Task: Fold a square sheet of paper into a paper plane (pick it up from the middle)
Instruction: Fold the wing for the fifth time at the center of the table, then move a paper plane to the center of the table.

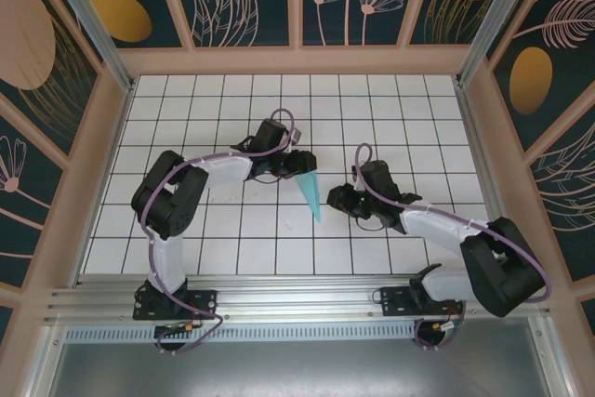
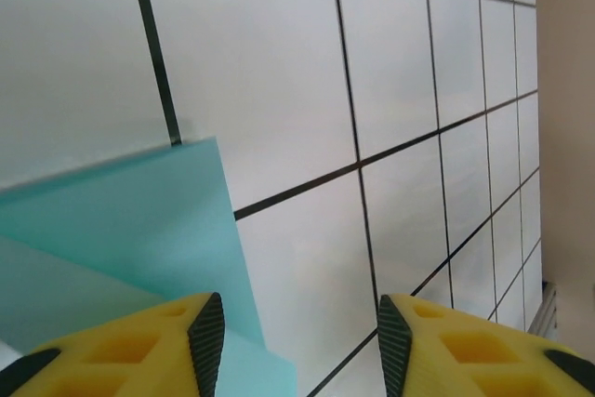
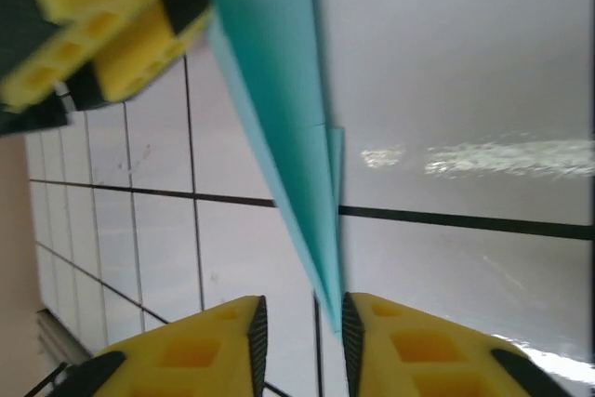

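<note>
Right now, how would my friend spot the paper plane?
Find the white grid table, then the gap between the left gripper and the right gripper. The paper plane is there: a slim teal-blue dart, the only blue thing on the white tiles.

We reach our left arm (image 1: 177, 197) in with a bent elbow to the wide far end of the paper plane (image 1: 310, 194), where the left gripper (image 1: 296, 166) sits with jaws well apart beside the paper's edge. Our right arm (image 1: 446, 230) stretches low from the plane's other side, the right gripper (image 1: 337, 200) clear of the plane's near tip, jaws narrowly parted around nothing.
</note>
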Tool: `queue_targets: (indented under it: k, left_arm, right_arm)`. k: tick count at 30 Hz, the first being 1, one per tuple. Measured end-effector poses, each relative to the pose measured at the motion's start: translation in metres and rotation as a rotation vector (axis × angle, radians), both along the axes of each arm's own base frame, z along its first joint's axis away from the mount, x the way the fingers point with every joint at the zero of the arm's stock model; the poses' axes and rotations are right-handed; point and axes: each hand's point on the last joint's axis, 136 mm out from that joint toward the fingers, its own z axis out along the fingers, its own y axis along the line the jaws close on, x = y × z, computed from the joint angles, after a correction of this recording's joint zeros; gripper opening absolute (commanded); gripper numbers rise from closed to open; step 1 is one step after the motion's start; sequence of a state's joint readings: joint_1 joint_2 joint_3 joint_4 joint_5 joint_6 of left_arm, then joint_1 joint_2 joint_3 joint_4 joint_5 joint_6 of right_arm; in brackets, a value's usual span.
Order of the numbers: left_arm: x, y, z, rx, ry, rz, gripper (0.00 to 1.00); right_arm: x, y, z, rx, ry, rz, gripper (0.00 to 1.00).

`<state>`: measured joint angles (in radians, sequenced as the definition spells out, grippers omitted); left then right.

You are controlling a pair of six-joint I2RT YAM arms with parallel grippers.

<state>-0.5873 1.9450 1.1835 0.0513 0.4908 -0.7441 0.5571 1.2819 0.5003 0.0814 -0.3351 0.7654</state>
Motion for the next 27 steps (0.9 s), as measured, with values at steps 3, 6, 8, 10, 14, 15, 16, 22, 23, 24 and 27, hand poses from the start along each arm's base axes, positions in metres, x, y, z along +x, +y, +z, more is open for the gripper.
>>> queue_targets:
  k: [3, 6, 8, 10, 14, 15, 16, 22, 23, 24, 27]
  left_arm:
    - [0.006, 0.011, 0.015, 0.051, -0.043, 0.049, 0.56]
    - [0.007, 0.026, 0.016, 0.13, -0.056, 0.104, 0.56]
    - [0.007, 0.036, 0.01, 0.194, -0.052, 0.139, 0.57]
    - [0.006, 0.044, 0.005, 0.254, -0.046, 0.162, 0.59]
    - [-0.001, 0.044, 0.002, 0.33, -0.05, 0.173, 0.62]
    - [-0.002, 0.042, 0.003, 0.344, -0.053, 0.173, 0.63]
    - [-0.002, 0.039, 0.004, 0.352, -0.058, 0.172, 0.63]
    - [0.004, 0.015, 0.004, 0.384, -0.078, 0.158, 0.64]
    - [0.003, 0.012, 0.001, 0.392, -0.074, 0.153, 0.64]
    - [0.003, 0.01, -0.003, 0.401, -0.068, 0.149, 0.64]
    - [0.001, 0.011, -0.015, 0.434, -0.047, 0.144, 0.64]
  right_arm:
    - [0.005, -0.009, 0.001, -0.025, -0.029, -0.051, 0.4]
    - [0.012, -0.018, 0.008, -0.038, -0.065, -0.105, 0.44]
    - [0.018, -0.025, 0.01, -0.047, -0.084, -0.14, 0.45]
    - [0.023, -0.031, 0.01, -0.06, -0.092, -0.169, 0.45]
    - [0.027, -0.036, 0.01, -0.074, -0.099, -0.194, 0.46]
    - [0.028, -0.037, 0.009, -0.077, -0.101, -0.199, 0.46]
    - [0.028, -0.038, 0.009, -0.08, -0.103, -0.204, 0.47]
    - [0.032, -0.038, 0.012, -0.068, -0.122, -0.22, 0.49]
    - [0.033, -0.038, 0.012, -0.067, -0.121, -0.222, 0.49]
    - [0.033, -0.038, 0.011, -0.068, -0.119, -0.223, 0.49]
    - [0.034, -0.038, 0.01, -0.064, -0.114, -0.229, 0.49]
